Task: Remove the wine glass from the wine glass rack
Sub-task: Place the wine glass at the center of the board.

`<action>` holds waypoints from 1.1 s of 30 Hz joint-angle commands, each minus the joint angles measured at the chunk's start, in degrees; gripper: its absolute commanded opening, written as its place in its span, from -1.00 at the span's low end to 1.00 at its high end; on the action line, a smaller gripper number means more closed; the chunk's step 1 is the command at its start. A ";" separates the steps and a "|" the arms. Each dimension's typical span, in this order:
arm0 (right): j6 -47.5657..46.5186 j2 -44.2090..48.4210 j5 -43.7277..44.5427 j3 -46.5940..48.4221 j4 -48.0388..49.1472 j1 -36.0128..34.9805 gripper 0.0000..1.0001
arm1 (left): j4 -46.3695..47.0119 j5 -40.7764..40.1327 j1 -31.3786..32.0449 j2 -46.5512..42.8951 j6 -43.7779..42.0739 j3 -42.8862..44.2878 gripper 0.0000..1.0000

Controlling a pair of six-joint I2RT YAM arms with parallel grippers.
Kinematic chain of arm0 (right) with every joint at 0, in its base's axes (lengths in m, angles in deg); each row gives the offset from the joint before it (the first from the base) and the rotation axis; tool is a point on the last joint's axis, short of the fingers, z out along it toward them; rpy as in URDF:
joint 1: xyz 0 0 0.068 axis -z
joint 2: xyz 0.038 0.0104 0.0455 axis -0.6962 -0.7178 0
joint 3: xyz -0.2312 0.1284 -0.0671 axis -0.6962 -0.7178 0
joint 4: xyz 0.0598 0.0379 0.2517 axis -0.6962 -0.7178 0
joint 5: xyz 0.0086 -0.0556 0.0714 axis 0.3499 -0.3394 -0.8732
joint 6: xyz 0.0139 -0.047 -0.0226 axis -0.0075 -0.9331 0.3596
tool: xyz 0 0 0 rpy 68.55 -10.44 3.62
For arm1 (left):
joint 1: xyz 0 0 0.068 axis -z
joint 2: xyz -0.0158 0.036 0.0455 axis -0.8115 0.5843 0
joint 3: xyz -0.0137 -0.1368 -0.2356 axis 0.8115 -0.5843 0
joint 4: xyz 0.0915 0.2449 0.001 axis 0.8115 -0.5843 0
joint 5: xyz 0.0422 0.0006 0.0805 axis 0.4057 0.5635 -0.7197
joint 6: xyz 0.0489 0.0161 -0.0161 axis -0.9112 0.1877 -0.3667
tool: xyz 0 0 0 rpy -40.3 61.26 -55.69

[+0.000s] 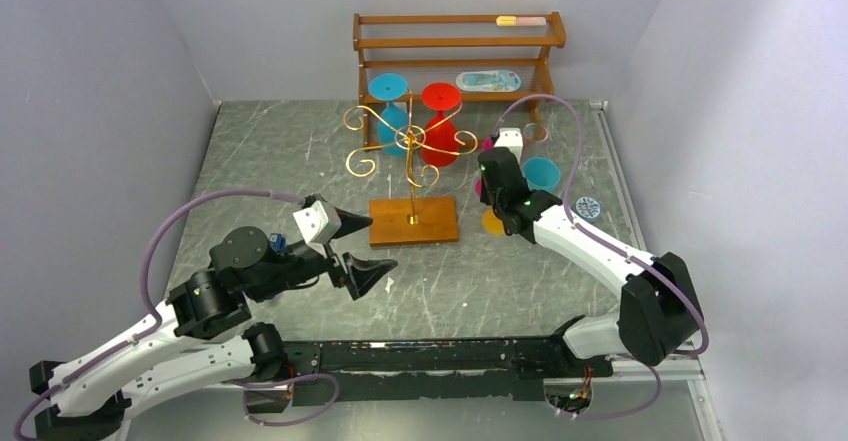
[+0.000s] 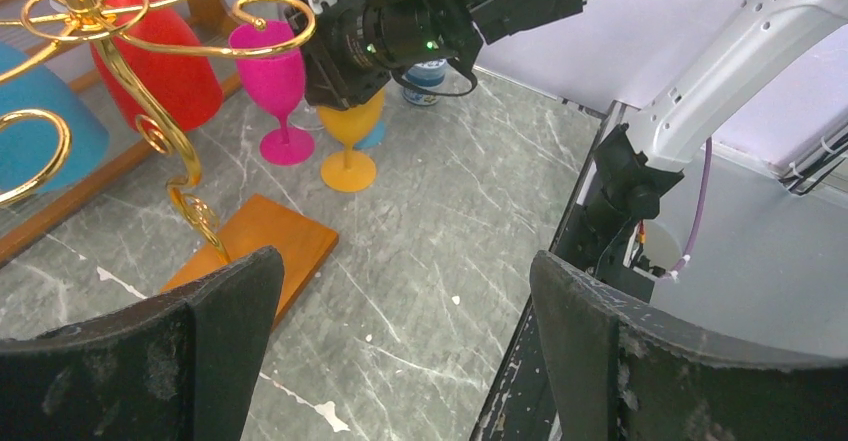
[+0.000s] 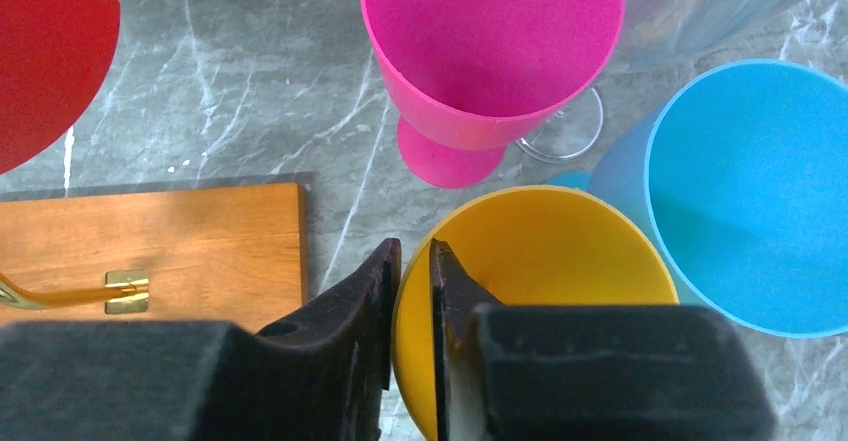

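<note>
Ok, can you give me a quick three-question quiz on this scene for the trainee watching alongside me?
1. Multiple choice: the right gripper is letting go of the rim of which glass? A pink glass, B yellow glass, C clear glass.
2. True or false: the left gripper is open and holds nothing.
3. Count: how many glasses hang upside down on the wine glass rack?

Key: 1 B. 2 True. 3 Two, the red glass and the blue glass.
</note>
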 commanded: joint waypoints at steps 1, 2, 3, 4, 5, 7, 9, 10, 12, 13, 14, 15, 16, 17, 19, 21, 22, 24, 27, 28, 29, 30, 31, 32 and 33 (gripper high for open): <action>0.55 0.72 1.10 2.36 -1.94 0.54 -0.54 | -1.58 -1.10 -0.02 0.57 1.15 0.00 0.94; 0.28 0.91 0.74 2.76 -2.20 0.59 -0.47 | -1.75 -1.10 -0.02 0.77 1.05 0.20 0.94; 0.17 1.08 0.58 3.16 -2.52 0.64 -0.44 | -1.90 -1.10 -0.02 0.94 1.01 0.37 0.94; 0.03 1.22 0.46 3.65 -3.00 0.69 -0.37 | -2.11 -1.10 -0.02 1.12 0.91 0.57 0.94; -0.10 1.39 0.29 4.21 -3.41 0.68 -0.35 | -2.31 -1.10 -0.02 1.34 0.82 0.79 0.94; -0.48 1.77 -0.26 5.48 -4.42 0.70 -0.35 | -2.86 -1.10 -0.02 1.70 0.86 1.32 0.94; -0.88 2.22 -1.35 6.68 -5.48 0.67 -0.34 | -3.44 -1.10 0.00 2.06 1.10 1.97 0.94; -0.86 2.51 -1.90 7.29 -5.94 0.69 -0.34 | -3.67 -1.10 -0.02 2.39 1.25 2.40 0.94; -0.75 3.15 -2.92 8.24 -7.02 0.63 -0.34 | -4.14 -3.08 0.02 3.06 1.63 3.43 0.94; -0.53 3.63 -3.51 8.55 -7.44 0.62 -0.34 | -4.44 -3.38 -0.01 3.54 1.73 3.95 0.94; -0.28 4.06 -3.93 8.80 -8.00 0.64 -0.33 | -4.93 -3.68 -0.02 4.06 1.71 4.63 0.94; 0.24 4.66 -4.37 8.99 -8.70 0.68 -0.33 | -5.54 -3.81 -0.02 4.73 1.61 5.37 0.94; 0.65 5.71 -4.71 9.16 -9.42 0.69 -0.33 | -6.14 -3.83 -0.02 5.35 1.43 6.57 0.94; 1.18 6.64 -5.09 9.21 -10.20 0.70 -0.33 | -6.84 -3.95 -0.02 6.07 1.41 7.61 0.94; 2.59 9.21 -5.87 8.96 -11.61 0.70 -0.33 | -8.34 -4.81 -0.02 7.50 1.64 9.88 0.94; 4.74 12.47 -7.21 8.18 -13.08 0.70 -0.33 | -10.26 -6.23 -0.02 9.15 2.16 12.37 0.95; 5.77 14.23 -7.97 7.53 -13.63 0.65 -0.33 | -11.19 -7.05 -0.02 10.10 2.47 13.77 0.95; 7.95 18.33 -9.41 5.94 -14.60 0.70 -0.32 | -12.74 -8.13 -0.02 12.09 2.67 16.88 0.95; 11.78 24.29 -11.79 3.72 -15.64 0.70 -0.32 | -14.68 -10.33 -0.06 15.77 2.45 21.60 0.95; 13.06 26.23 -12.59 3.03 -15.95 0.70 -0.31 | -15.91 -11.79 -0.10 17.53 2.28 23.49 0.96; 14.35 28.02 -13.33 2.39 -16.26 0.65 -0.30 | -18.16 -14.04 -0.17 18.85 1.99 26.29 0.96; 15.57 29.60 -14.16 1.82 -16.61 0.69 -0.30 | -20.92 -16.32 -0.42 21.99 2.27 29.32 0.96; 16.63 31.05 -15.13 1.36 -17.05 0.70 -0.29 | -22.78 -17.43 -0.95 23.97 2.20 32.43 0.96; 17.59 32.25 -16.05 0.97 -17.67 0.70 -0.28 | -23.45 -16.88 -2.12 25.49 1.83 34.71 0.95; 18.45 33.31 -16.77 0.90 -18.65 0.70 -0.28 | -23.29 -15.62 -3.68 26.71 1.66 36.34 0.95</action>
